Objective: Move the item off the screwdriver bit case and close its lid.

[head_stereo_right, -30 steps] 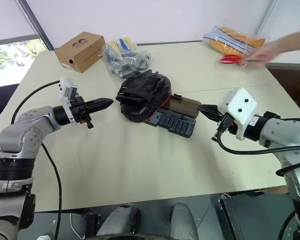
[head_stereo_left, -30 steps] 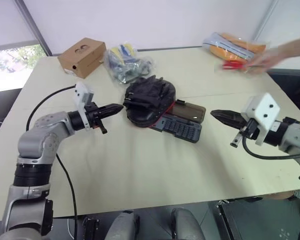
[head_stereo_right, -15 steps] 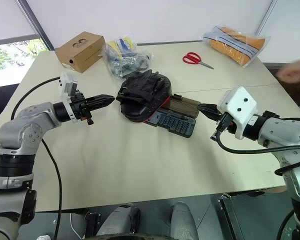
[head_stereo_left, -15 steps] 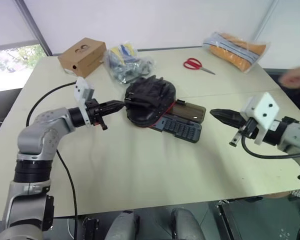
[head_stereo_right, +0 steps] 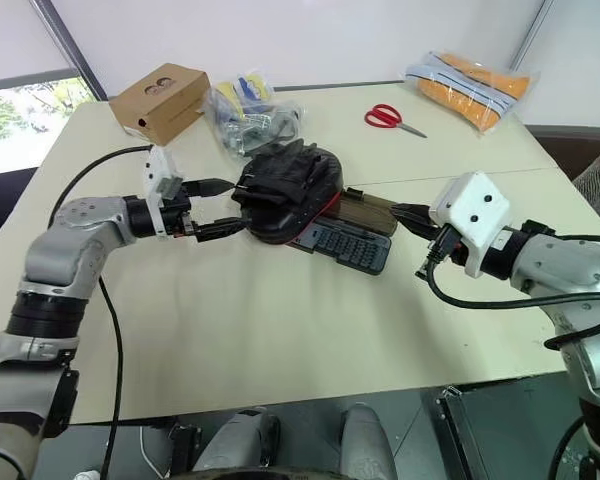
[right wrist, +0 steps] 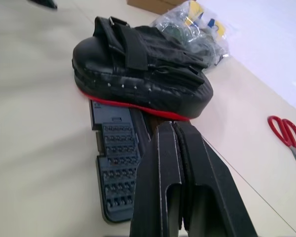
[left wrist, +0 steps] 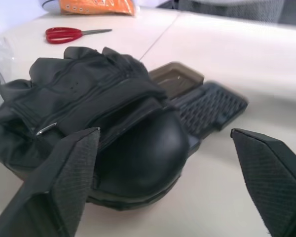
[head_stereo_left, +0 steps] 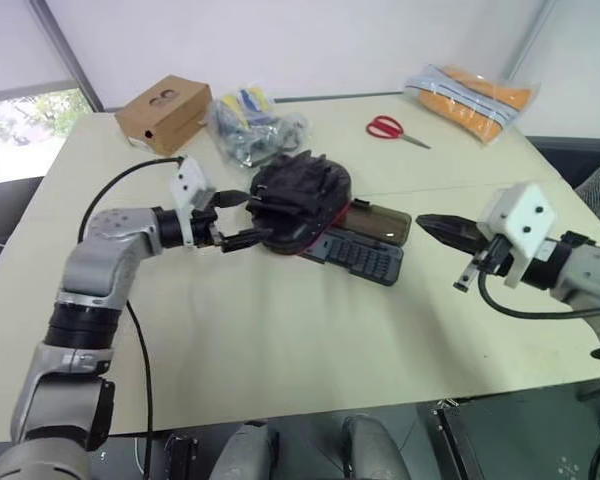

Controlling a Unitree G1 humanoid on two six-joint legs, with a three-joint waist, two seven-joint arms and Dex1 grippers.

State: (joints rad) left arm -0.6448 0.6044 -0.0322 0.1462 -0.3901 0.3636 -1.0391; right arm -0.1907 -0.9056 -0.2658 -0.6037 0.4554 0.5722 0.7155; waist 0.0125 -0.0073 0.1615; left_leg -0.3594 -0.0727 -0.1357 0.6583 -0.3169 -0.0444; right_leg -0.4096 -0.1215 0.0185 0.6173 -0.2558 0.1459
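The item, a bulky black mitt [head_stereo_left: 300,200] with a red rim, lies over the left part of the screwdriver bit case [head_stereo_left: 365,258]. Rows of bits show on the grey tray [left wrist: 212,106]. The smoky lid [head_stereo_left: 382,220] lies flat and open behind the tray. My left gripper [head_stereo_left: 246,218] is open at the mitt's left edge, one finger [left wrist: 64,187] on each side of that edge. I cannot tell whether they touch it. My right gripper [head_stereo_left: 432,222] is shut and empty. It hovers just right of the lid and points at the case [right wrist: 116,168].
A brown cardboard box [head_stereo_left: 165,112] and a clear bag of small parts [head_stereo_left: 252,128] sit at the back left. Red scissors [head_stereo_left: 395,130] and an orange packet [head_stereo_left: 470,92] lie at the back right. The table's near half is bare.
My left gripper opened, rolled and moved right up to the mitt's edge. A person's hand left red scissors on the table and withdrew. My right arm stayed still.
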